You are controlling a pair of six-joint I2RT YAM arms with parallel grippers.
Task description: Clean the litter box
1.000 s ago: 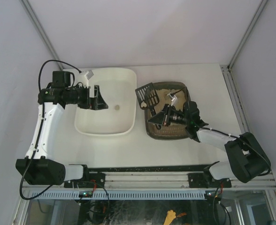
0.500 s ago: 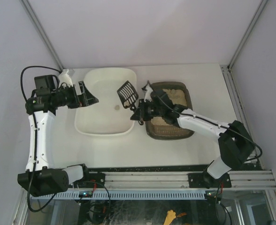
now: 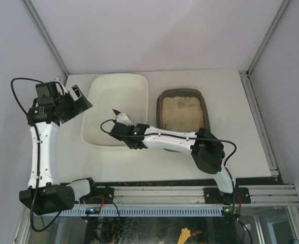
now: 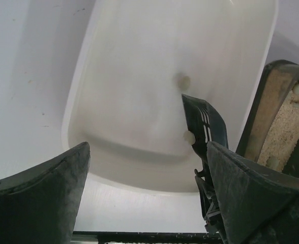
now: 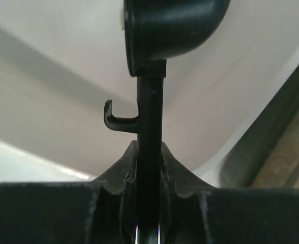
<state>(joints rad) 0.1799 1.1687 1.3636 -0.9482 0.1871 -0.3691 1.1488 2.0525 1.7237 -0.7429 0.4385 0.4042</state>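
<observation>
The litter box (image 3: pixel 182 114), a dark tray of beige litter, stands right of the white tub (image 3: pixel 144 91). My right gripper (image 3: pixel 121 127) reaches left over the tub's near right part. It is shut on the handle of a black slotted scoop (image 5: pixel 170 30), which is hidden under the wrist in the top view. In the left wrist view the scoop (image 4: pixel 203 124) hangs inside the tub with a pale lump (image 4: pixel 189 137) at it. Another pale lump (image 4: pixel 181 81) lies on the tub floor. My left gripper (image 3: pixel 81 99) is open and empty beside the tub's left rim.
The litter box edge shows in the left wrist view (image 4: pixel 287 117) with pale lumps in the litter, and in the right wrist view (image 5: pixel 287 152). The right arm's forearm (image 3: pixel 170 140) passes over the near part of the litter box. The rail (image 3: pixel 165 190) runs along the near edge.
The right arm has swung the scoop from over the litter box leftward into the white tub. The left gripper has drawn back left, off the tub.
</observation>
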